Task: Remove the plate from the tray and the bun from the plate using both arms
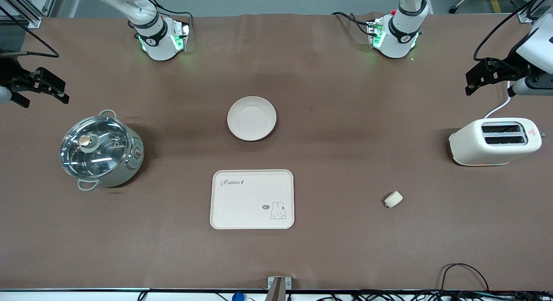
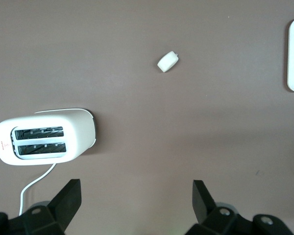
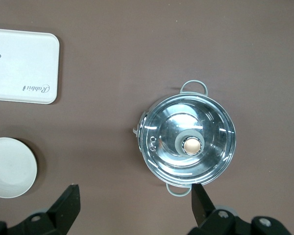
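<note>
The left gripper (image 1: 479, 80) hangs at the right edge of the front frame, above the table's end near the toaster (image 1: 494, 142), jaws spread wide and holding nothing. In the left wrist view its two fingers (image 2: 68, 198) stand well apart at the bottom of the frame. The right gripper (image 1: 43, 87) hangs at the left edge of the front frame, over the table's end by the pot (image 1: 100, 150), jaws likewise wide and empty. The right arm looks parked; the left is moving slowly.

The plate (image 1: 252, 118) sits on the bare table at centre frame, apart from the tray (image 1: 252, 199), which lies below it in the front view. The plate carries nothing. The bun (image 1: 393, 199) lies alone on the table at lower right of the front frame, well apart from plate and tray. By how things lie, the task looks done.

On handling, as a judgement: the plate seems light, rigid and smooth, so a pinch across its raised rim would hold best; a flat grip on the shallow bowl would likely slip. The bun looks soft and very light, so a gentle close across its short width should do, since a hard squeeze could crush it. The tray seems stiff and light, graspable only at its lip.
</note>
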